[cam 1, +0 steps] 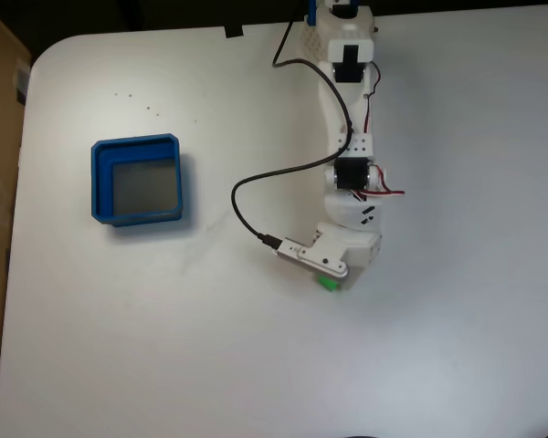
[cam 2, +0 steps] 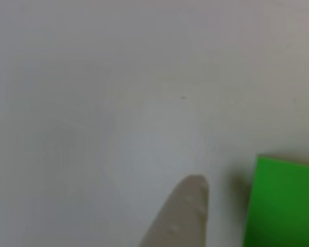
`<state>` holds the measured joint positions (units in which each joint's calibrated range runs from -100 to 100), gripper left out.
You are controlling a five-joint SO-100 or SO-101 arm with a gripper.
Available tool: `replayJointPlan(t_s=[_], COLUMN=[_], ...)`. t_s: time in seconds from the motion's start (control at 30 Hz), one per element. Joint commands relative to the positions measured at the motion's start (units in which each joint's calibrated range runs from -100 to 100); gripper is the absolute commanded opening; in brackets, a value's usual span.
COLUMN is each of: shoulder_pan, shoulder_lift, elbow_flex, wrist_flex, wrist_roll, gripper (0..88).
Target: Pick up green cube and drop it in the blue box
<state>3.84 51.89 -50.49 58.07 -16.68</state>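
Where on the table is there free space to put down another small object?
The white table is bare along the whole near edge in the fixed view, below the blue box and the arm. The strip between box and cable is free too. It is crowded around the green cube, under the arm's head.

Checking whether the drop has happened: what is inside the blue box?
The box shows just its bare grey floor. The cube lies on the table, mostly covered by the tool.
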Motion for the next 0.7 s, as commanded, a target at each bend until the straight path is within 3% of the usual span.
replayJointPlan(t_s=[0.0, 0.67], shoulder_pan=[0.6, 0.4], shoulder_lift=[0.2, 0.6], elbow_flex=[-3.4, -3.4], wrist_flex=[0.1, 0.0], wrist_roll=[0.1, 0.2], gripper=[29.7, 29.6])
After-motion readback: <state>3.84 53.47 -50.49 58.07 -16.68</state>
